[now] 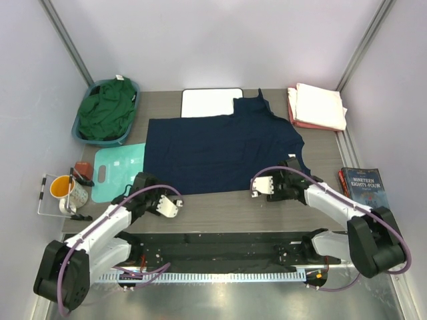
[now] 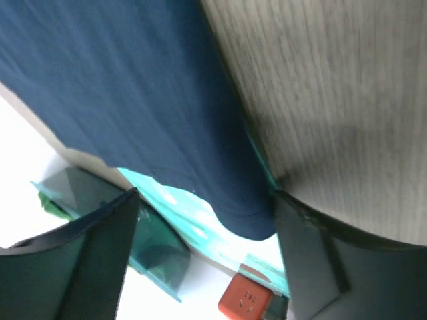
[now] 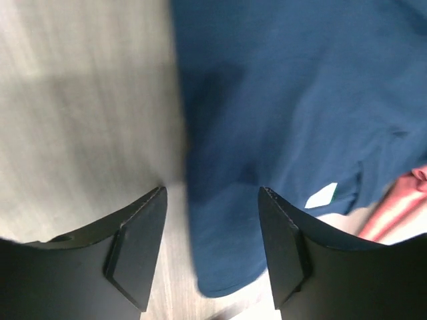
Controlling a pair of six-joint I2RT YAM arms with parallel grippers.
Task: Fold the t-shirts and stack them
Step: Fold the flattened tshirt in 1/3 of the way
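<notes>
A dark navy t-shirt [image 1: 220, 150] lies spread flat in the middle of the table. My left gripper [image 1: 167, 205] hovers at its near left corner, open; in the left wrist view that navy corner [image 2: 247, 213] sits between the spread fingers [image 2: 100, 253]. My right gripper [image 1: 263, 187] is at the near right corner, open, with the navy cloth [image 3: 227, 253] lying between its pads [image 3: 140, 247], ungripped. A dark green t-shirt [image 1: 107, 110] is bunched in a basket at the back left. A folded cream-white t-shirt [image 1: 320, 105] rests on a salmon-pink one [image 1: 293, 117] at the back right.
A white board [image 1: 210, 102] lies behind the navy shirt, partly under it. A teal mat [image 1: 117, 170] lies at the left, its edge under the shirt. A yellow mug [image 1: 63, 190] on a clear tray stands far left. A book [image 1: 363, 187] lies at the right edge.
</notes>
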